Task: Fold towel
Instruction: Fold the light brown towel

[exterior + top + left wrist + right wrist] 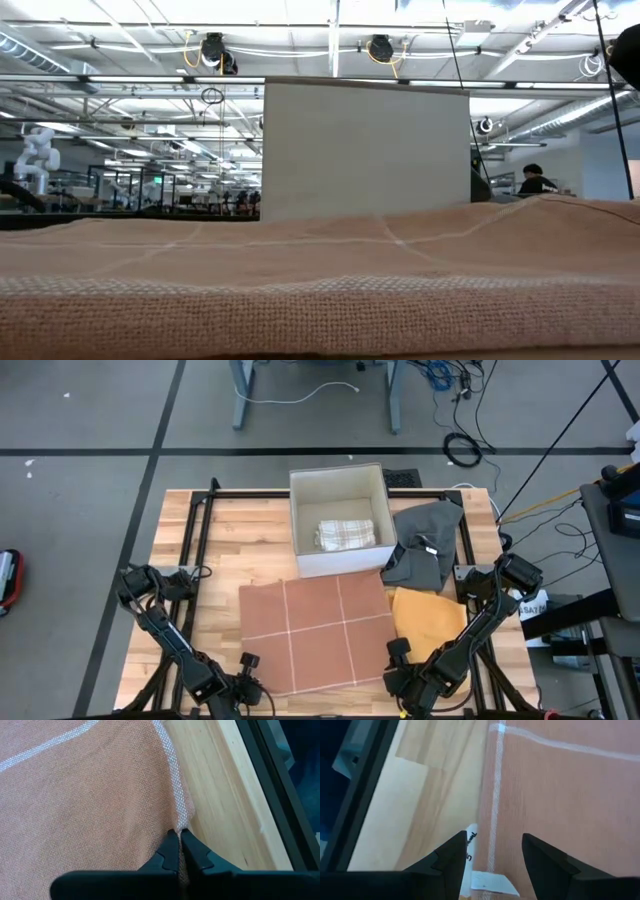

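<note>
The terracotta towel with white grid lines [318, 632] is pinched at seven o'clock by the closed left pincer [179, 838]; the gaping, empty right pincer [494, 846] should be closed at five o'clock before lifting.

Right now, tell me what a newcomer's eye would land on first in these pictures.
The terracotta towel with pale grid lines lies flat at the table's middle, its near corners met by both arms: the left gripper is shut on its edge, and the right gripper is open over its hem. Behind the towel stands a white open box holding a folded checked cloth, with grey and mustard cloths to the right.
</note>
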You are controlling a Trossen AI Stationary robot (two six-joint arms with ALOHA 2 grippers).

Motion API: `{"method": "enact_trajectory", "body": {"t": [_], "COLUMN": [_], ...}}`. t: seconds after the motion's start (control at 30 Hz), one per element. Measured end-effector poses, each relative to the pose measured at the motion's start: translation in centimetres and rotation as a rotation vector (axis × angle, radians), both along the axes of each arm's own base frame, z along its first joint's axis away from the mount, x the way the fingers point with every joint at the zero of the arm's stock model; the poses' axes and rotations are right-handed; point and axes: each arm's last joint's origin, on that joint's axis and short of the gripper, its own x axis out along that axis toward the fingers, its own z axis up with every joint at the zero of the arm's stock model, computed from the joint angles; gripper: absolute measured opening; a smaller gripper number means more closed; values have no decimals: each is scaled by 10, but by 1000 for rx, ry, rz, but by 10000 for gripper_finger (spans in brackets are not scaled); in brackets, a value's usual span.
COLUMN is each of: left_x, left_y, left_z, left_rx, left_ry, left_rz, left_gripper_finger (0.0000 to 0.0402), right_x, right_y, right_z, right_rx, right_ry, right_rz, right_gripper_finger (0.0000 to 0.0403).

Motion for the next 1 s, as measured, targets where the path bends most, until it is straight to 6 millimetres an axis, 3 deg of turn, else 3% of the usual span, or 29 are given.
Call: {"method": "enact_trajectory", "body": {"t": [0.27,0.5,0.7,1.0], "left_x": [0,0,0,0], "left_y": [0,0,0,0], "left_z": [0,0,0,0], "left_rx": [-1,-2,-2,-1], "left_ry": [0,0,0,0], "left_rz": [2,3,3,1], "left_gripper_finger": [1,1,1,1], "right_x": [0,2,3,5], "right_y": [0,2,-4,-6], "right_z": [-2,-20,-23,-23], "right_rx": [-4,-20,-55,-72], "right_ry": [10,81,106,111], "right_rz": [-5,16,-20,23], "right_gripper_finger": [163,141,123,8]}}
